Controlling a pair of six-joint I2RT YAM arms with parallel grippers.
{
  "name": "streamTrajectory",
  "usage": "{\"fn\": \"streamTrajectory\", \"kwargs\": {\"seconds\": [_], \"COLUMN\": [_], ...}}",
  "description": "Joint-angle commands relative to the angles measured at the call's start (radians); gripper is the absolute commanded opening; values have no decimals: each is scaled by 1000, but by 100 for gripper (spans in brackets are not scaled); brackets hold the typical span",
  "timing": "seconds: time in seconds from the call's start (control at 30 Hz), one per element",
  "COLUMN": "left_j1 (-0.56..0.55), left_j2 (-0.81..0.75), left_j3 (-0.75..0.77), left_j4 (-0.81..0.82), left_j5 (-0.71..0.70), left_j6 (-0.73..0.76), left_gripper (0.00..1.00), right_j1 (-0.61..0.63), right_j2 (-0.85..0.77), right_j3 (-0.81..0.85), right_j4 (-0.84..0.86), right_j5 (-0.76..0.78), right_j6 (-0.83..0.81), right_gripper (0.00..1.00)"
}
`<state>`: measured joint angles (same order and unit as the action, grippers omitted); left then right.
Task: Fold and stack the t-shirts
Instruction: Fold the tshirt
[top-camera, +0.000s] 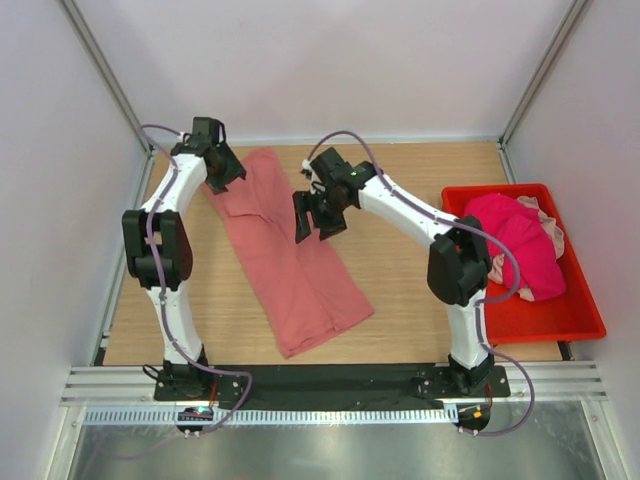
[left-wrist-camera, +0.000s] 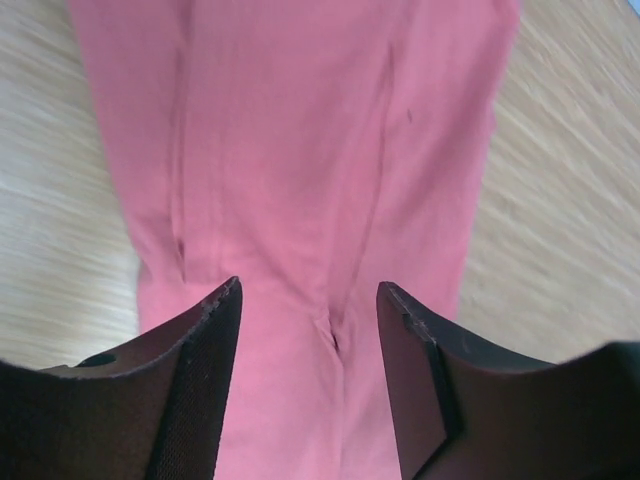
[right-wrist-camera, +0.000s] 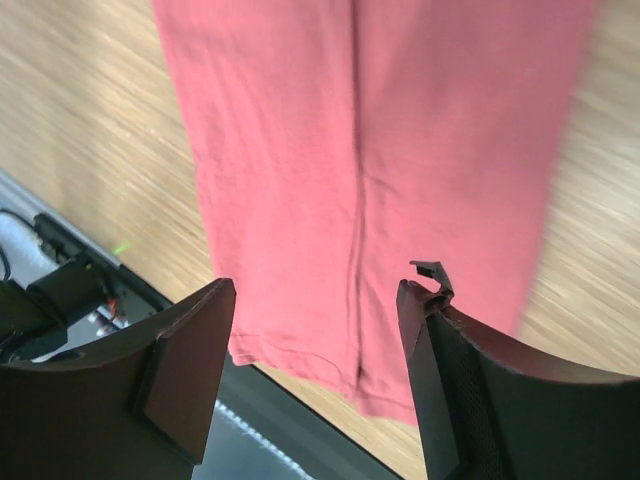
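A salmon-pink t-shirt (top-camera: 290, 260) lies on the wooden table, folded into a long strip that runs diagonally from far left to near centre. My left gripper (top-camera: 224, 172) hovers over the shirt's far end. In the left wrist view it (left-wrist-camera: 310, 288) is open above the cloth (left-wrist-camera: 300, 150) with nothing between its fingers. My right gripper (top-camera: 318, 220) hangs over the strip's right edge near its middle. It (right-wrist-camera: 318, 290) is open too, and the shirt's hem (right-wrist-camera: 400, 150) shows below it. A magenta t-shirt (top-camera: 515, 245) and a pale pink one (top-camera: 552, 228) lie bunched in the bin.
A red plastic bin (top-camera: 560, 325) stands at the table's right side. The black base rail (top-camera: 330, 380) and a metal strip run along the near edge. White walls close in the left, back and right.
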<state>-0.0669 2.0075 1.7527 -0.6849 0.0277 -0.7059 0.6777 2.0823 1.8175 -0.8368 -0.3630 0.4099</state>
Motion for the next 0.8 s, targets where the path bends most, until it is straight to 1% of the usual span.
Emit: {"fn": "streamTrajectory", "kwargs": {"seconds": [0.0,0.03,0.17,0.3,0.37,0.43,0.47,0.5,0.53,0.6,0.77], "left_j1": [-4,-13,-56,-105,-129,-137,-137,-139,-139,-139,-148], "left_j2": [89,111,241,344,396,437,459,512,537,585,605], "left_j3": [105,154,257,378,430,480,532,568,605,651,594], "left_j4": [-74,-80,-44,-41,-53,-100,-128,-157,-238,-278,-254], "left_j5": [-198,-212,-256,-346,-373,-394,-396,-394,-390,-358,-177], "left_j6": [-27,-30,-1,46,71,74,71,57,51,25,-27], "left_gripper": [58,59,62,63,64,64,64,64,64,64,64], "right_j1": [-12,-13,-43,-85,-102,-136,-147,-158,-180,-199,-230], "right_j2": [-134,-171,-252,-300,-320,-335,-350,-358,-364,-370,-352], "right_j3": [57,24,-89,-164,-198,-231,-241,-250,-265,-273,-270], "right_j4": [-182,-182,-144,-122,-113,-98,-90,-85,-78,-74,-84], "right_j5": [197,199,162,131,136,136,134,134,133,128,110], "right_j6": [-60,-57,-28,-36,-42,-40,-42,-43,-46,-54,-69], "right_gripper": [73,74,76,76,76,76,76,76,76,76,76]}}
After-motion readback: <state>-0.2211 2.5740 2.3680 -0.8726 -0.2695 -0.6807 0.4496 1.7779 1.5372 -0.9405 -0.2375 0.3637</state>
